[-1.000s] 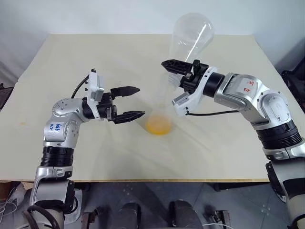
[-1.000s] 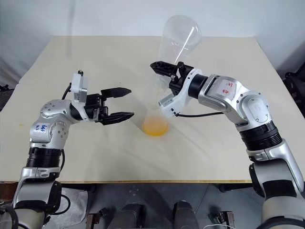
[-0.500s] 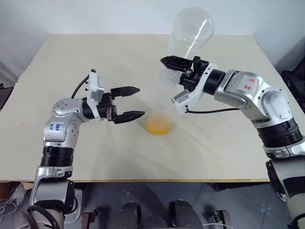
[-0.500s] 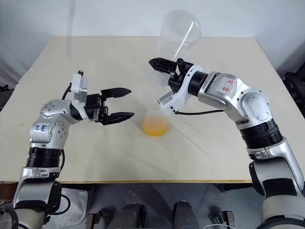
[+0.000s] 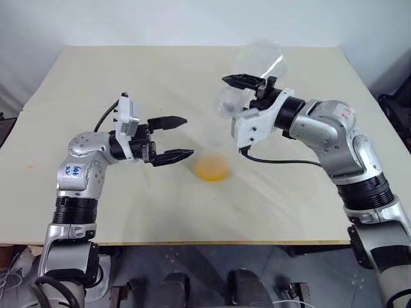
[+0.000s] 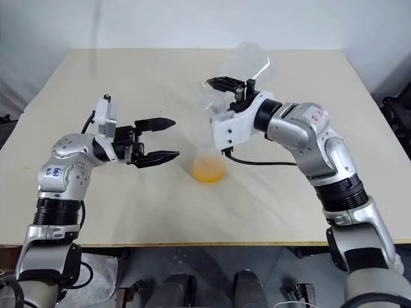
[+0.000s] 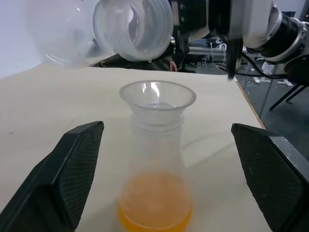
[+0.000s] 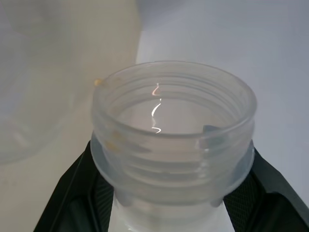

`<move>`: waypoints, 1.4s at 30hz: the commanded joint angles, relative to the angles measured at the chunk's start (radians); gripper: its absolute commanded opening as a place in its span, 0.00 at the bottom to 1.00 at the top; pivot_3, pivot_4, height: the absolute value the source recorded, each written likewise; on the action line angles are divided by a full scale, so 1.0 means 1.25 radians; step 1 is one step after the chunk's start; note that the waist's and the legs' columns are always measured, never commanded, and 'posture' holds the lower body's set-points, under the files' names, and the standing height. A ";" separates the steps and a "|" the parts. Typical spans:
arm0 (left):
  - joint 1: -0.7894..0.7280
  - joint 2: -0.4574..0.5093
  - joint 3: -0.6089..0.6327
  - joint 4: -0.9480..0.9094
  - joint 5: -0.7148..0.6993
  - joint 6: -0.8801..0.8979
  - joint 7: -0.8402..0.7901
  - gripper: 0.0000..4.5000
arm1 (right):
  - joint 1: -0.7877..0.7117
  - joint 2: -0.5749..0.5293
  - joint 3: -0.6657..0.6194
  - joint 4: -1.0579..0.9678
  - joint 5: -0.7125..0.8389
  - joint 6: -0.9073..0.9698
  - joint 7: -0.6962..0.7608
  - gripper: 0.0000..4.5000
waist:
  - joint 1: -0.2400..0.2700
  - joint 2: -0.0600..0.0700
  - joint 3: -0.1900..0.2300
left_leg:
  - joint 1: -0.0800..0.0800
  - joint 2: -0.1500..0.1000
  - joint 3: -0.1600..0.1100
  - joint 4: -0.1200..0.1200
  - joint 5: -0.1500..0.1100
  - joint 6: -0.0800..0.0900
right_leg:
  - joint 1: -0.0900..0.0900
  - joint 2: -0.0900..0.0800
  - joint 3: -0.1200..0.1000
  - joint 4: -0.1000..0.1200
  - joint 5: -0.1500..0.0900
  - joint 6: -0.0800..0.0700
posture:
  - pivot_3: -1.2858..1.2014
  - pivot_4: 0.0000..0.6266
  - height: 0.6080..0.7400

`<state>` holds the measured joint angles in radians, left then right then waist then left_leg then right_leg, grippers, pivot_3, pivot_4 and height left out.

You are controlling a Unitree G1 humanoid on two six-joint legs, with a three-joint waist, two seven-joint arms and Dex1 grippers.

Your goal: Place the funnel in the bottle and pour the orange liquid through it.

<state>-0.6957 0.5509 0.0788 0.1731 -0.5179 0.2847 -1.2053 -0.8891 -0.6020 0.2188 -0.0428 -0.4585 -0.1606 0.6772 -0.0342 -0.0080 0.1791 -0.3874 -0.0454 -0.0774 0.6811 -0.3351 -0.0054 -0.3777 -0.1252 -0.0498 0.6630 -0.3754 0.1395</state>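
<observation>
Left eye view looks down on a pale table (image 5: 96,70) where the bottle (image 5: 212,154) stands upright near the middle, with the orange liquid (image 5: 212,171) pooled in its flaring base. From the left wrist view the funnel (image 7: 157,99) sits in the bottle's neck, its cone open upward and its stem hidden inside. The left gripper (image 5: 174,138) hangs just to the left of the bottle, pointing right at it, its two black fingers spread wide apart and touching nothing; in its own wrist view the fingers (image 7: 72,164) stand on either side of the bottle with clear gaps. The right gripper (image 5: 247,86) is above and slightly to the far right of the bottle, clamped on the neck of a second clear flask (image 5: 260,56). That flask lies tilted, its rounded belly toward the far right and its threaded mouth (image 7: 133,26) pointing left, above the funnel and apart from it. The right wrist view shows the black fingers (image 8: 72,193) pressed against both sides of the ribbed neck, and the flask looks empty.
</observation>
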 commanded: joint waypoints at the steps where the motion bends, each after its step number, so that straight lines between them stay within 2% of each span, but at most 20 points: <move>1: -0.015 0.014 0.016 -0.011 -0.004 -0.015 -0.006 1.00 | 0.005 0.013 -0.076 -0.061 0.090 0.176 0.049 0.55 | 0.002 0.000 0.000 | 0.000 0.000 0.000 0.000 0.000 0.000 | 0.000 0.000 0.000 0.000 0.000 0.000 | 0.52 0.24 1.00; 7: 0.009 0.028 0.034 -0.018 -0.010 -0.014 0.004 1.00 | 0.054 0.073 -0.230 -0.107 0.279 0.531 0.057 0.55 | 0.004 0.000 0.000 | 0.000 -0.001 -0.001 0.000 0.000 0.000 | 0.001 -0.001 0.000 0.000 0.000 0.000 | 0.52 0.24 1.00; 11: 0.015 0.028 0.038 -0.019 -0.008 -0.013 0.005 1.00 | 0.076 0.118 -0.329 -0.117 0.383 0.678 0.008 0.55 | 0.003 0.000 0.000 | 0.000 -0.001 -0.001 0.000 0.000 0.000 | 0.000 0.000 0.000 0.001 0.000 0.000 | 0.52 0.24 1.00; 16: 0.013 0.026 0.037 -0.027 -0.016 0.003 0.010 1.00 | 0.121 0.168 -0.448 -0.092 0.484 0.738 -0.074 0.55 | 0.003 0.000 0.000 | 0.000 -0.001 -0.001 0.000 0.000 0.000 | 0.000 -0.001 0.000 0.001 0.000 0.000 | 0.52 0.24 1.00; 25: 0.009 0.057 0.043 -0.061 -0.053 0.069 -0.023 1.00 | 0.224 0.168 -0.458 -0.098 0.574 0.700 -0.109 0.55 | 0.002 0.001 0.000 | 0.000 -0.001 -0.001 0.000 0.000 0.000 | 0.000 -0.001 0.000 0.002 0.000 0.000 | 0.52 0.24 1.00; 31: -0.039 0.064 0.038 -0.029 -0.047 0.067 -0.040 1.00 | 0.239 0.153 -0.446 -0.092 0.606 0.675 -0.115 1.00 | 0.002 0.001 0.000 | 0.000 -0.002 -0.001 0.000 0.000 0.000 | 0.000 -0.001 0.000 0.002 0.000 0.000 | 0.52 0.24 1.00; 42: -0.085 0.061 0.030 0.039 -0.030 0.045 -0.077 1.00 | 0.295 0.048 -0.428 -0.190 0.666 0.713 -0.083 1.00 | 0.004 0.001 0.000 | 0.000 -0.002 -0.001 0.000 0.000 0.001 | 0.000 -0.002 0.000 0.002 0.000 0.000 | 0.52 0.24 1.00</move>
<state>-0.7801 0.6146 0.1064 0.2195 -0.5545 0.3577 -1.2882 -0.5245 -0.5211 -0.3115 -0.2232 0.3453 0.7269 0.5597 -0.0295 -0.0070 0.1786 -0.3869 -0.0482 -0.0787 0.6805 -0.3348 -0.0047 -0.3771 -0.1275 -0.0497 0.6648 -0.3753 0.1395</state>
